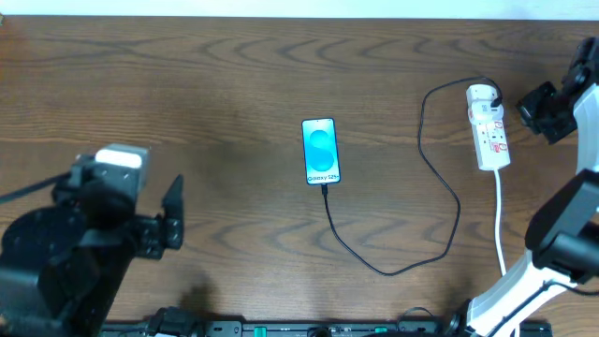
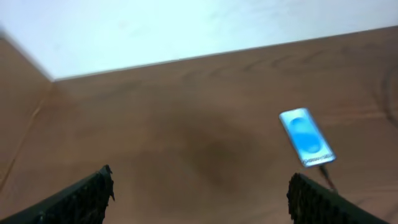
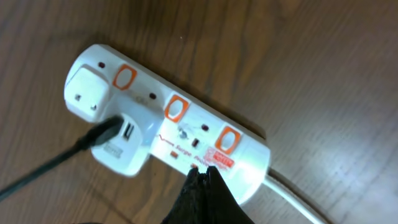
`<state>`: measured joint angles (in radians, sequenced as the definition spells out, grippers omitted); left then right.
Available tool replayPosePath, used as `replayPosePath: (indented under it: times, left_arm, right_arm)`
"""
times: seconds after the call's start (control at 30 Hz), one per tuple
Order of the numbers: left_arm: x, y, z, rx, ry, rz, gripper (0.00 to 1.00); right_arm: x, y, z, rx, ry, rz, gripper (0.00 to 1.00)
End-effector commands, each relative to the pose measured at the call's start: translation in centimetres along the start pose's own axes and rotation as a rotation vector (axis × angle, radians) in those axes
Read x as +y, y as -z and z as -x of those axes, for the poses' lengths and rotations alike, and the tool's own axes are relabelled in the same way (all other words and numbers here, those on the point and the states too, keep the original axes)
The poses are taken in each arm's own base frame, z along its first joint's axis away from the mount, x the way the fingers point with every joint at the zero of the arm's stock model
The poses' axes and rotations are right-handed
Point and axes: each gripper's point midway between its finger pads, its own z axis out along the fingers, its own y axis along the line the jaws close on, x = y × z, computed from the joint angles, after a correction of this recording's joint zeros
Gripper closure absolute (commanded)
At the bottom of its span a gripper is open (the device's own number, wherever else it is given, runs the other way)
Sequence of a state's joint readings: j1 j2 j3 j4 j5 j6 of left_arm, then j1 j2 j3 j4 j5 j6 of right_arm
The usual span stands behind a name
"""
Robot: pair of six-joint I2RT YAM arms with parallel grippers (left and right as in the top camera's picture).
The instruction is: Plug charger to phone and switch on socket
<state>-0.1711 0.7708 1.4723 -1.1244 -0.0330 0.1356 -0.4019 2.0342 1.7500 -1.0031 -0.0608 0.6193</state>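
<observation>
While the phone (image 1: 320, 151) lies flat at the centre of the overhead view, screen glowing blue, the charger (image 1: 421, 126) meets its lower end. That thin black cable loops down, right and back up to the socket (image 1: 489, 126) at upper right, where it enters a white adapter (image 3: 118, 140) plugged into the strip. In the right wrist view the right gripper (image 3: 200, 174) is pinched fully closed on nothing, its tip over the strip's near edge by a red label (contact cannot be told). At lower left of the overhead view, well away from the phone, the left gripper (image 2: 200, 177) hangs over the wooden table (image 1: 187, 94), spread wide and empty.
</observation>
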Motion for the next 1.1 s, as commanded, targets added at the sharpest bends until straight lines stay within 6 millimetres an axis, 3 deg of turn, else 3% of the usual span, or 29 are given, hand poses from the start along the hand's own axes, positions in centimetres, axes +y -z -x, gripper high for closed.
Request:
replayPosePath:
  times: [0.0,0.23,0.37,0.63,1.07]
  left_arm:
    - [1.5,1.9,-1.1,-0.009,0.020,0.074,0.09]
    - [2.0,5.5,-4.6,0.009,0.048,0.123,0.09]
    - [1.5,7.5,-7.7,0.046,0.047,0.119,0.09]
    - [0.7,9.5,-13.3,0.198,0.041,0.103,0.09]
    - [0.8,9.6,-13.5,0.205,0.036,0.105,0.09]
  right_arm:
    - [1.0,-0.6,0.7,0.002,0.015,0.033,0.99]
    - [1.8,-3.0,0.1,0.045,0.022,0.056,0.99]
    - [2.7,-4.2,-0.1,0.062,0.028,0.092,0.99]
    - [3.0,-4.6,0.0,0.054,0.033,0.097,0.99]
    - [2.8,-5.6,-0.1,0.061,0.032,0.089,0.99]
